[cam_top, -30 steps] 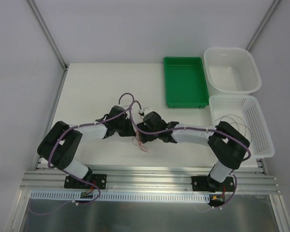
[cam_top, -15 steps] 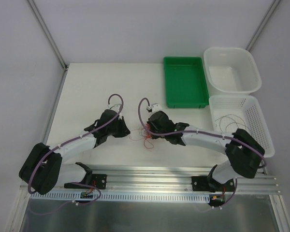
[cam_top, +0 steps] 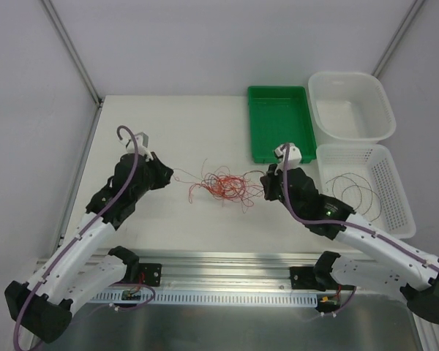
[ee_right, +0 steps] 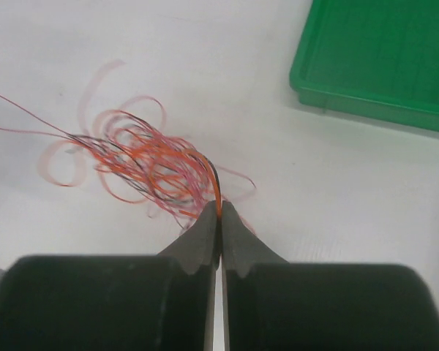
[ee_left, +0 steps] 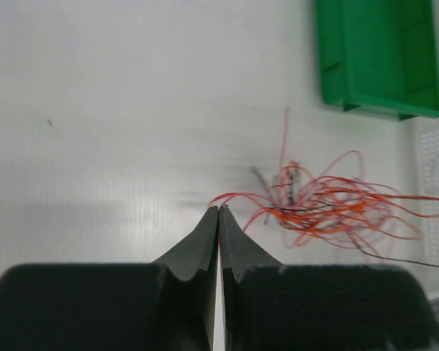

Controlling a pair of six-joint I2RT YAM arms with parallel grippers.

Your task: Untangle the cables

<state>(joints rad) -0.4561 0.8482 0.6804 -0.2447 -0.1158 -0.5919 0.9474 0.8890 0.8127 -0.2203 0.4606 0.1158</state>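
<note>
**Q:** Cables [cam_top: 223, 186]: how many, and where?

**A:** One loose tangle of hair-thin red, orange and dark strands, too snarled to count. It lies mid-surface [cam_top: 154, 124] between two arms. The left fingers [ee_left: 199, 248] are pinched on a red strand, and the right fingers [ee_right: 203, 238] pinch an orange one.

**Q:** Anything nearby?

**A:** Three containers at right: a green tray [cam_top: 280, 124], a white tub [cam_top: 351, 106], and a white mesh basket [cam_top: 392, 196] holding dark wire loops [cam_top: 347, 186].
</note>
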